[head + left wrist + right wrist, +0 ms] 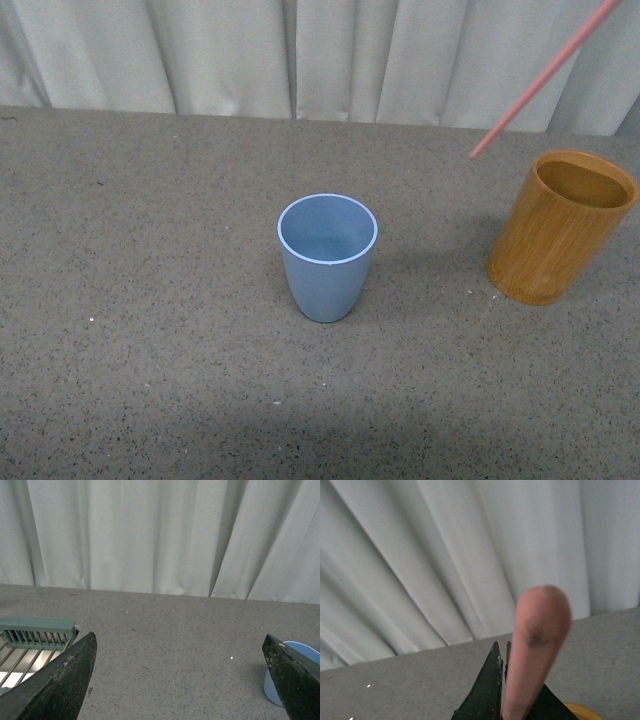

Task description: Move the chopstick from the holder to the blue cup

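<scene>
In the front view the speckled grey table (150, 380) fills most of the frame, with a pale pleated curtain (200, 55) across the top edge. The blue cup (327, 257) stands upright near the centre of the frame, open mouth up and nothing visible inside. To its right, well apart, the holder (562, 227) stands at the right edge, its dark inside showing no stick. The chopstick (545, 80) hangs in the air in the upper right corner, slanting from the top right edge down-left, its lower tip above and just left of the holder's rim and clear of both cups; neither arm shows in this view. In the left wrist view the left gripper (180, 680) has its jaws spread wide, one dark finger at the lower left and one at the lower right, with only bare table between them; a green slatted rack (37, 632) sits at the left edge and the blue cup (290, 677) peeks out at the lower right, partly behind a finger. In the right wrist view the right gripper (512, 690) has its jaws closed on the chopstick (537, 640), whose blurred pink end rises toward the camera at the centre, with a sliver of the holder (582, 712) at the bottom edge.
</scene>
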You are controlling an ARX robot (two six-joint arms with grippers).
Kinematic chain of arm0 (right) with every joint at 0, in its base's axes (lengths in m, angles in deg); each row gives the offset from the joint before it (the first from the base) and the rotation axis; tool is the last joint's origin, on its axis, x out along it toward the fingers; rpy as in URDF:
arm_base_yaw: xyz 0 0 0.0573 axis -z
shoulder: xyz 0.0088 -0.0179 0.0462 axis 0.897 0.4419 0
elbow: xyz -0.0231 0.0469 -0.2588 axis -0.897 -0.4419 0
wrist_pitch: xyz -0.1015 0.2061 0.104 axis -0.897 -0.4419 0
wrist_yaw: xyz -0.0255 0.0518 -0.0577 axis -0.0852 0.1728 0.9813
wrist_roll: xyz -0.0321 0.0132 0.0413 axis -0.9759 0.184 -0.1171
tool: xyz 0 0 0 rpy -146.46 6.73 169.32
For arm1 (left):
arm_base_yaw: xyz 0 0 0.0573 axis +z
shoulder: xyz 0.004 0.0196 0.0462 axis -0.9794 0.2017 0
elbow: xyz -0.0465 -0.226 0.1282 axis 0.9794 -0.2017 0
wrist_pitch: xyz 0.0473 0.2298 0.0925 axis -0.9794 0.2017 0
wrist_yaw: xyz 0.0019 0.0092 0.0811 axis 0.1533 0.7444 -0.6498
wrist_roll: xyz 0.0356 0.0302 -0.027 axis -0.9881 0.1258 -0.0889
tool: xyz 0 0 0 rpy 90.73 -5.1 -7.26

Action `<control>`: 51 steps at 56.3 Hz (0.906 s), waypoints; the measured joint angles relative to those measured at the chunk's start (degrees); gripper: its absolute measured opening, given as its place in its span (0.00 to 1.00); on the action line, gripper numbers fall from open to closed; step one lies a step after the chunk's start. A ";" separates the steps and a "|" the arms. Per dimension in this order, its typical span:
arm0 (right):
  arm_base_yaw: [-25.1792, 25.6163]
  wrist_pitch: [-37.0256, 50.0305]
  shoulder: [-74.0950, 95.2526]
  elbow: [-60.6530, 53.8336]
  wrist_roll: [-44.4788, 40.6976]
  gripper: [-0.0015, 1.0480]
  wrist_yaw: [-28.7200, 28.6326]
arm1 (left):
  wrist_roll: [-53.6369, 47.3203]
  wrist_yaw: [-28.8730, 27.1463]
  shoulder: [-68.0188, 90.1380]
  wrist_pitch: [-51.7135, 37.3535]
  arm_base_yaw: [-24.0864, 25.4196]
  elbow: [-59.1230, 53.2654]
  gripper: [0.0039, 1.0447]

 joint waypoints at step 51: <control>-10.10 6.49 15.45 1.84 5.11 0.01 3.52 | 0.00 0.00 0.00 0.00 0.00 0.00 0.94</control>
